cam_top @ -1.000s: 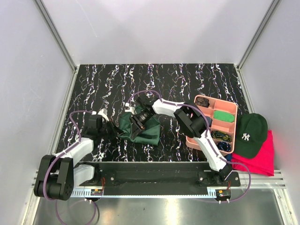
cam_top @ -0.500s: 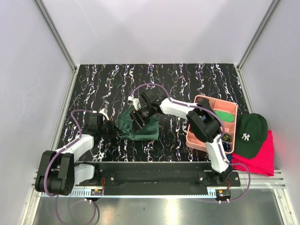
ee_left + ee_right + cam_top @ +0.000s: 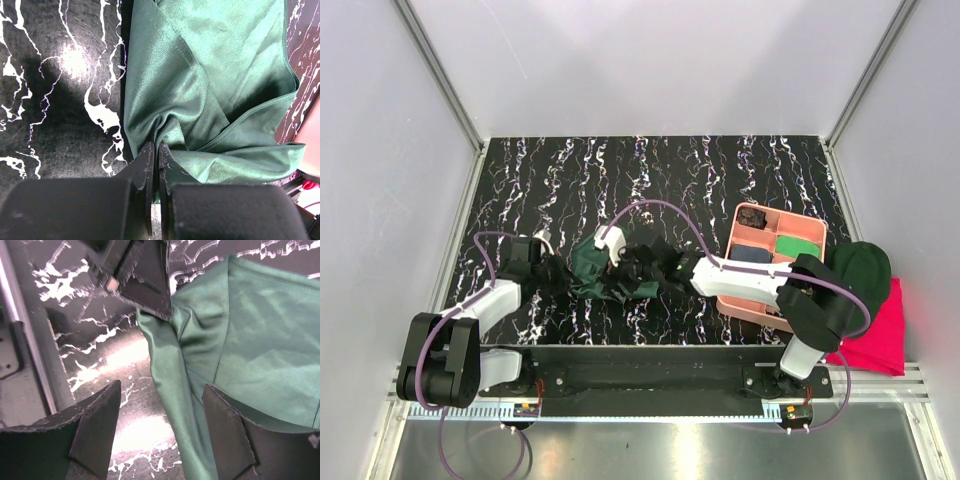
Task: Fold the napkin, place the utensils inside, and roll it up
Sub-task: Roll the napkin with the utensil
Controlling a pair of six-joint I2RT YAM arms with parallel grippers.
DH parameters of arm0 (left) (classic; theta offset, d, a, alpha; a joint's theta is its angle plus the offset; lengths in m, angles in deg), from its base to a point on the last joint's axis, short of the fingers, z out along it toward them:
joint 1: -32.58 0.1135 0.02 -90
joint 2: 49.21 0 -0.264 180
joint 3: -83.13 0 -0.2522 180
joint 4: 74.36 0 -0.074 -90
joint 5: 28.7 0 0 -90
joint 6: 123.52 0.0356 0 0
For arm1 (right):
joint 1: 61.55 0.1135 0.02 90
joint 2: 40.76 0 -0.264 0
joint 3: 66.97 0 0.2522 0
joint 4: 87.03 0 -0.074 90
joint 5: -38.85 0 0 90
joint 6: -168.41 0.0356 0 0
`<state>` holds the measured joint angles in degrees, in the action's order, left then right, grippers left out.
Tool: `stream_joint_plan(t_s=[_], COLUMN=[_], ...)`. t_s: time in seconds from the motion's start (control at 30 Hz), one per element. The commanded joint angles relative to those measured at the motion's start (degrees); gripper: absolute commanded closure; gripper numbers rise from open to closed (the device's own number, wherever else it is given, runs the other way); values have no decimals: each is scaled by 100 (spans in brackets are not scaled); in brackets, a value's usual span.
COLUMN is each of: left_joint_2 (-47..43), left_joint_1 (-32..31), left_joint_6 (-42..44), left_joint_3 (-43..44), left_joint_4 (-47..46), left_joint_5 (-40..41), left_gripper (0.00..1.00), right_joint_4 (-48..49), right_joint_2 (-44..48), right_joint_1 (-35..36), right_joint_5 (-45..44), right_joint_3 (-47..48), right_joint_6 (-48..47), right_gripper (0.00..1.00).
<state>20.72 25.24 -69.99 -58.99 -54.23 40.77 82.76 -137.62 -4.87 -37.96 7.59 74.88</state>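
Left arm, white with black joints: reaches forward and inward from its base, forearm low. Left gripper: black fingers pressed together, pinching a fold of the dark forest-green cloth napkin.

Right arm, white and black: stretched low across toward the left, elbow bent sharply near its base. Right gripper: black fingers spread wide, gripping nothing, facing the left gripper close by.
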Motion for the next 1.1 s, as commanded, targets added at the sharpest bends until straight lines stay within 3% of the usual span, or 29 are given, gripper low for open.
stream_joint_plan(t_s=[0.0, 0.2, 0.53, 0.77, 1.07], left_joint_2=[82, 82, 126, 135, 249], left_joint_1=[-5, -5, -5, -14, -14], left_joint_6=[140, 140, 149, 158, 184], left_joint_3=[137, 137, 146, 146, 172], left_joint_4=[277, 295, 277, 268, 154], left_joint_5=[173, 164, 146, 129, 67], left_gripper=[100, 100, 100, 100, 100], right_joint_4=[269, 75, -109, -539, -1075], right_joint_2=[132, 237, -175, -614, -1107], right_joint_1=[88, 150, 158, 1, -430], right_joint_5=[-791, -800, -994, -722, -19], right_joint_3=[-269, -498, -341, 28, 292], right_joint_6=[1, 151, 2, -34, 45], right_gripper=[28, 33, 64, 78, 78])
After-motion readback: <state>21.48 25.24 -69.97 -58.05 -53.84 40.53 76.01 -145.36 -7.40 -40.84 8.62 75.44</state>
